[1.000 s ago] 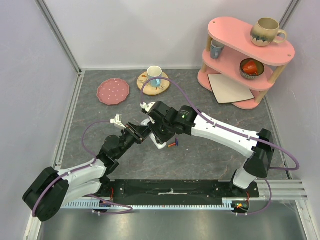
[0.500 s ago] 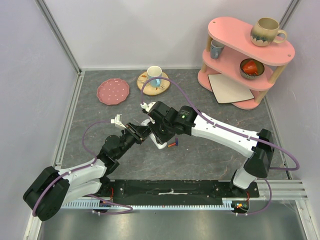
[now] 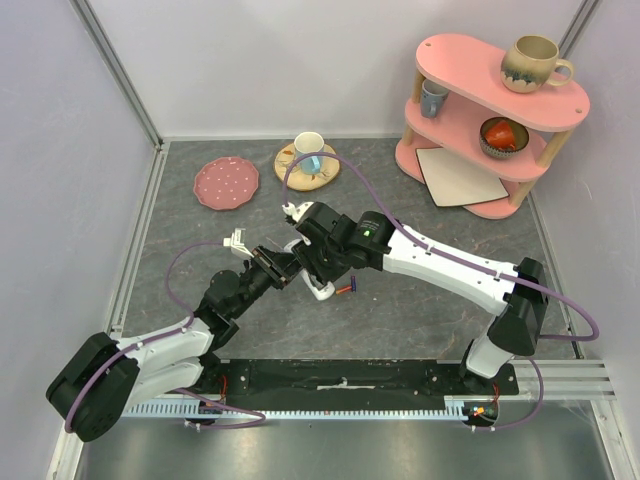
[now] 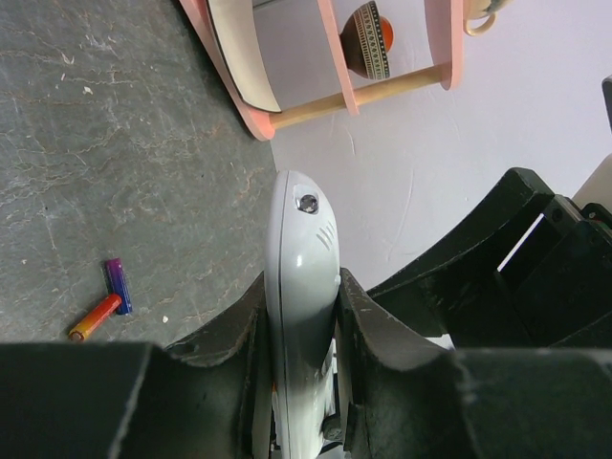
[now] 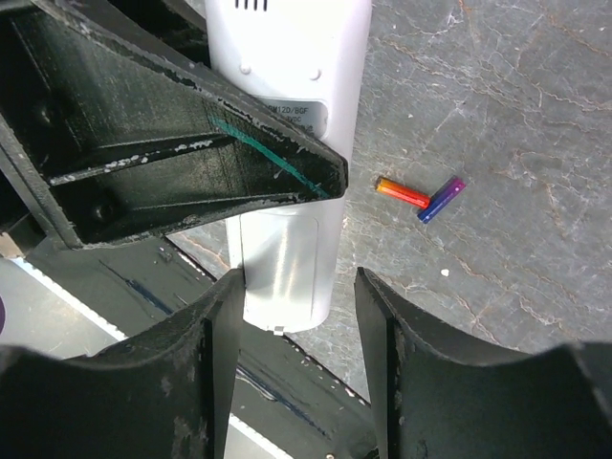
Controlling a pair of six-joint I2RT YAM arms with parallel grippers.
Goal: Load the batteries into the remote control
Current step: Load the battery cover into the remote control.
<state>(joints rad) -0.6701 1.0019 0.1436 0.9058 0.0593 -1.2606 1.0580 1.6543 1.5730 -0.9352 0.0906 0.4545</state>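
Nudged slightly right, the right claw point(image 5: 298, 287) gapes wide astride the remote control point(image 5: 287, 57), pinched edgewise by the left claw point(image 4: 301, 287). Light, stiff, slick plastic: grip its long edges. Two batteries point(image 5: 419, 198) lie on the table point(image 5: 497, 96).

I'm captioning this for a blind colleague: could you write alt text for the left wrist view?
The left gripper clamps a slim white plastic remote control edge-on. An orange-red battery and a blue-purple battery lie touching on the grey stone-look table beside it; a pink shelf stands beyond.
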